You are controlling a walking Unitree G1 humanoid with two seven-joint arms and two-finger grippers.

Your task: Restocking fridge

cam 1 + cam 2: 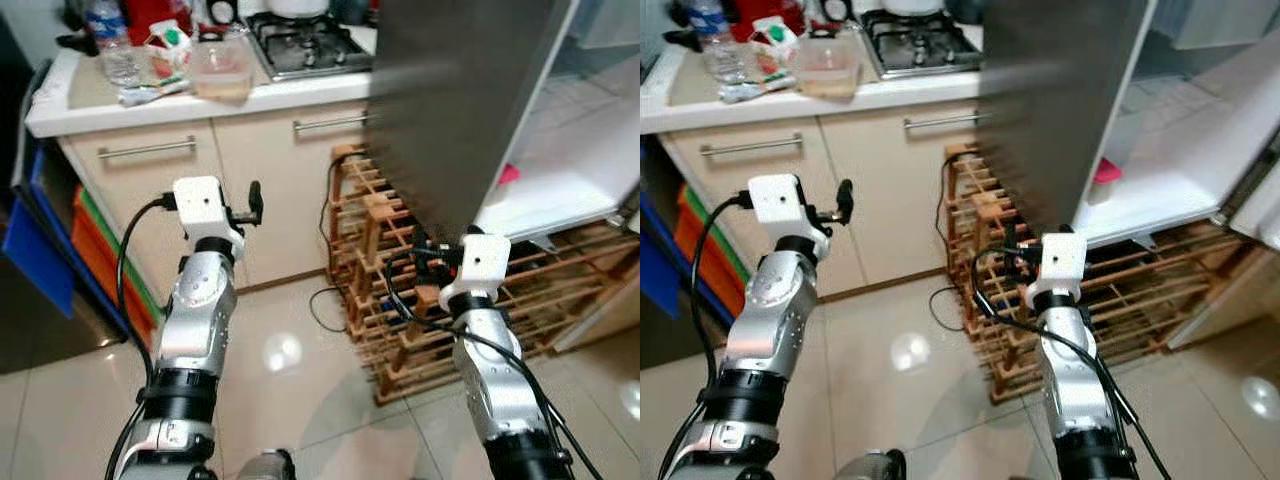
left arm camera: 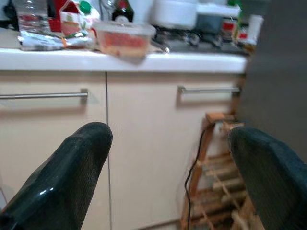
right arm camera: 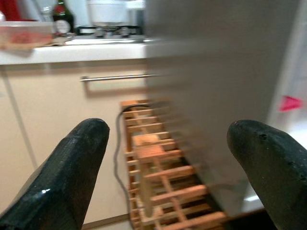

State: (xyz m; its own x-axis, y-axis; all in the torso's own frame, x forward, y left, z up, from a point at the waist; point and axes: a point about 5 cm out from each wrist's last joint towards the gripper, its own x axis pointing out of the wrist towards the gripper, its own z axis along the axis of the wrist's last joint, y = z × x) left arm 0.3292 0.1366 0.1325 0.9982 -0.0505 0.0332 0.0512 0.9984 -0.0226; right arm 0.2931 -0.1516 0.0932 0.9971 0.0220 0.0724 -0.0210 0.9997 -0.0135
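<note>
The grey fridge door (image 1: 450, 100) stands swung open at the right, its white inner shelf (image 1: 560, 190) holding a pink-topped item (image 1: 1106, 172). On the counter (image 1: 60, 115) sit a clear food container (image 1: 222, 70), a water bottle (image 1: 110, 45) and a carton (image 1: 170, 45). My left gripper (image 1: 250, 205) is raised in front of the cabinet drawers, open and empty (image 2: 170, 136). My right gripper (image 1: 425, 255) hangs open and empty (image 3: 169, 129) before the wooden rack, just below the door's lower edge.
A wooden bottle rack (image 1: 400, 300) with a black cable stands on the floor under the fridge door. A gas hob (image 1: 305, 45) is on the counter. Blue and orange boards stand upright at the left. Glossy tiled floor (image 1: 290, 350) lies between my arms.
</note>
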